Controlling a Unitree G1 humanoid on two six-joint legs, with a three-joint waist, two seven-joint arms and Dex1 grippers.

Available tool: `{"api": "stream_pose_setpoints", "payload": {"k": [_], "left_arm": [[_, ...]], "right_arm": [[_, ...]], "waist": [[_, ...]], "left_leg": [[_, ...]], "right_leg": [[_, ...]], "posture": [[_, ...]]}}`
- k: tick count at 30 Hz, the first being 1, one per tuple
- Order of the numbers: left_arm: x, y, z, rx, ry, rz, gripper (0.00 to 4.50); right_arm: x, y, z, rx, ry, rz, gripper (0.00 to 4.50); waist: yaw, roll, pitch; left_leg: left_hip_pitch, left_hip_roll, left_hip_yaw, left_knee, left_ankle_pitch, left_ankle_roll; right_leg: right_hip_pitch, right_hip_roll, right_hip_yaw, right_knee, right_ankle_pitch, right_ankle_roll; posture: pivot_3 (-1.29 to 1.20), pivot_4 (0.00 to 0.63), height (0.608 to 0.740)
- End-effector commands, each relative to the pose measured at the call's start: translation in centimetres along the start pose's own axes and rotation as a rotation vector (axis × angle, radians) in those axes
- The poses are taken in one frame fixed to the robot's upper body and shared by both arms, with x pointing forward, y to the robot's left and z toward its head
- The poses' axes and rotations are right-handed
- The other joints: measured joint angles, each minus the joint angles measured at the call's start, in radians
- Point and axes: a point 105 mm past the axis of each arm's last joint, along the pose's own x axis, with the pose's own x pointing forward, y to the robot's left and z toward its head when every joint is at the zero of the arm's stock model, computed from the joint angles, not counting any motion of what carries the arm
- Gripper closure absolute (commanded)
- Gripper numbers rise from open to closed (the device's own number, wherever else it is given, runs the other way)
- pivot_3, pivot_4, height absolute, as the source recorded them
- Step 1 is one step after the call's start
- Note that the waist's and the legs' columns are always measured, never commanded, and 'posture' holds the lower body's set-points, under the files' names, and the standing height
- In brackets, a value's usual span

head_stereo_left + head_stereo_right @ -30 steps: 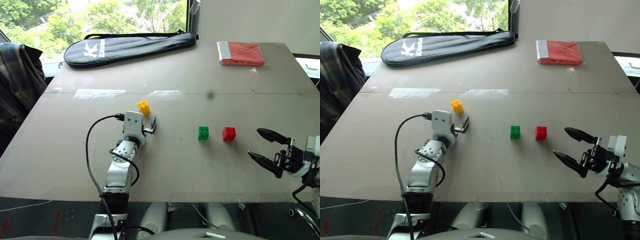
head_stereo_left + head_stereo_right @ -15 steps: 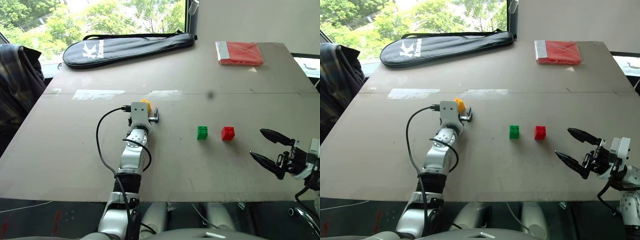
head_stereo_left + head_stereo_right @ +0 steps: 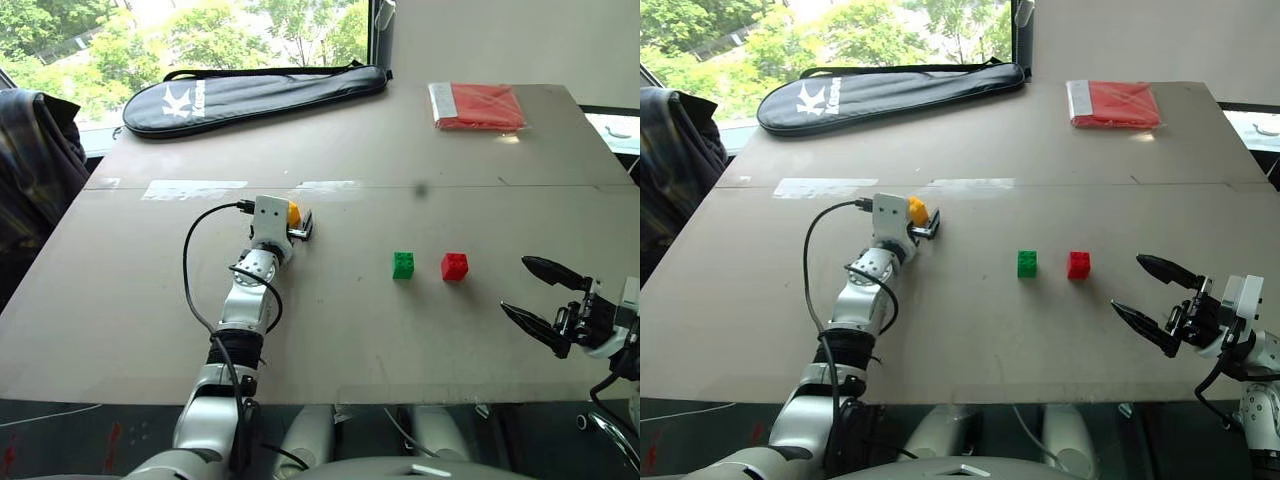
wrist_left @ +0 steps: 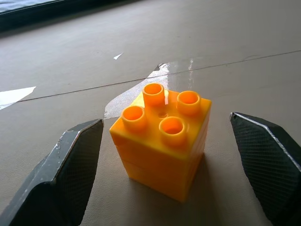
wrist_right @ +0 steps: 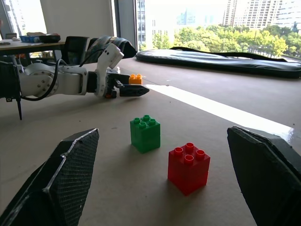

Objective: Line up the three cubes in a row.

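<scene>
A yellow cube (image 4: 162, 141) stands on the table between the open fingers of my left gripper (image 3: 297, 222), with a gap on each side and no finger touching it. The head views show that cube (image 3: 293, 212) left of centre, partly hidden by the gripper. A green cube (image 3: 404, 264) and a red cube (image 3: 454, 266) sit side by side to the right, a small gap between them. My right gripper (image 3: 514, 286) hovers open and empty right of the red cube, near the table's front right. Its wrist view shows the green cube (image 5: 145, 134) and the red cube (image 5: 188, 167) ahead of it.
A black racket bag (image 3: 255, 95) lies along the table's far left edge. A flat red packet (image 3: 478, 105) rests at the far right corner. A strip of clear tape (image 3: 195, 188) crosses the table seam. Dark plaid cloth (image 3: 35, 160) hangs beyond the left edge.
My left arm has stretched forward, bringing its open fingers from short of the yellow cube to either side of it. The right gripper and the green and red cubes have stayed put.
</scene>
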Motion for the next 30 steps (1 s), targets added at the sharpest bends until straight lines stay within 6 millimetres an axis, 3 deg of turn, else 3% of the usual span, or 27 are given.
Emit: {"api": "stream_pose_setpoints", "payload": {"k": [1, 9, 19, 22, 27, 30], "left_arm": [[-0.3, 0.3, -1.0, -0.004, 0.020, -0.102, 0.09], [-0.5, 2.0, -1.5, 0.062, 0.073, -0.312, 0.09], [-0.9, 3.3, -2.3, 0.041, 0.116, -0.344, 0.09], [-1.0, 3.4, -2.4, 0.027, 0.118, -0.342, 0.81], [-0.9, 3.6, -2.1, 0.047, 0.104, -0.337, 3.17], [-0.9, 3.1, -1.3, 0.062, 0.078, -0.379, 3.16]], "right_arm": [[-0.2, -0.3, 0.9, -0.050, -0.012, -0.005, 0.00], [0.2, -0.5, 1.0, -0.053, -0.016, 0.009, 0.00], [0.2, -0.5, 1.2, -0.061, -0.014, 0.014, 0.00], [0.2, -0.5, 1.1, -0.062, -0.013, 0.017, 0.00], [0.0, -0.6, 1.0, -0.061, -0.010, 0.019, 0.00], [-0.1, -0.6, 0.9, -0.058, -0.009, 0.022, 0.00]], "waist": [[0.000, 0.000, 0.000], [-0.020, 0.000, 0.000], [-0.021, 0.000, 0.000], [-0.021, 0.000, 0.000], [-0.021, 0.000, 0.000], [-0.021, 0.000, 0.000]], "left_leg": [[0.000, 0.000, 0.000, 0.000, 0.000, 0.000], [0.001, 0.000, 0.000, 0.000, -0.002, 0.004], [0.001, 0.001, 0.000, 0.000, -0.002, 0.004], [0.001, 0.001, 0.000, 0.000, -0.002, 0.004], [0.001, 0.001, 0.000, 0.000, -0.002, 0.004], [0.001, 0.001, 0.000, 0.000, -0.002, 0.004]], "right_leg": [[0.000, 0.000, 0.000, 0.000, 0.000, 0.000], [0.000, 0.001, 0.000, 0.001, 0.000, 0.000], [0.000, 0.001, 0.000, 0.001, 0.000, 0.000], [0.000, 0.001, 0.000, 0.001, 0.000, 0.000], [0.000, 0.001, 0.000, 0.001, 0.000, 0.000], [0.000, 0.001, 0.000, 0.001, 0.000, 0.000]], "posture": [[0.00, 0.150, 0.740], [0.00, 0.150, 0.740], [0.00, 0.150, 0.740], [0.00, 0.150, 0.740], [0.00, 0.150, 0.740], [0.00, 0.150, 0.740]]}}
